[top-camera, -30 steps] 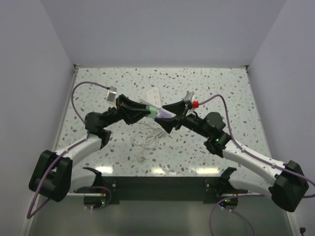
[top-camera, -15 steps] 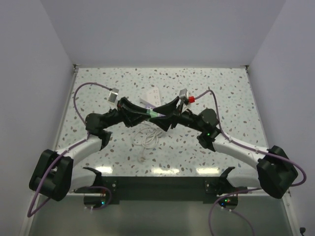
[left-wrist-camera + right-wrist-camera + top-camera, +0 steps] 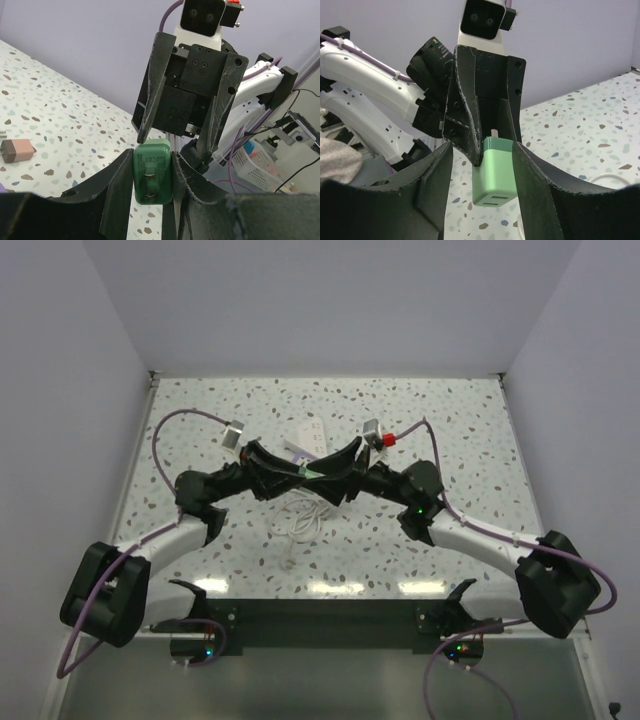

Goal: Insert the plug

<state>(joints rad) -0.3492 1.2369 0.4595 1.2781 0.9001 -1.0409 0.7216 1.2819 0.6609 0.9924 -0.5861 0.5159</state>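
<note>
Pinching plug [image 3: 152, 172] with left fingers [image 3: 117, 190] above table [image 3: 450, 410]; flanking it with right fingers [image 3: 432, 180], spread, not clamped.

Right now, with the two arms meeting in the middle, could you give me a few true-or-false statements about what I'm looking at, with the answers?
1. The left gripper is clamped on a green plug. True.
2. The green plug is lying on the table. False: it is held up in the air, between the two grippers.
3. A white power strip lies on the table beyond the grippers. True.
4. The right gripper is holding the white cable. False: the cable lies loose on the table below the grippers. The right gripper's fingers sit on either side of the plug, with a gap showing on one side.
</note>
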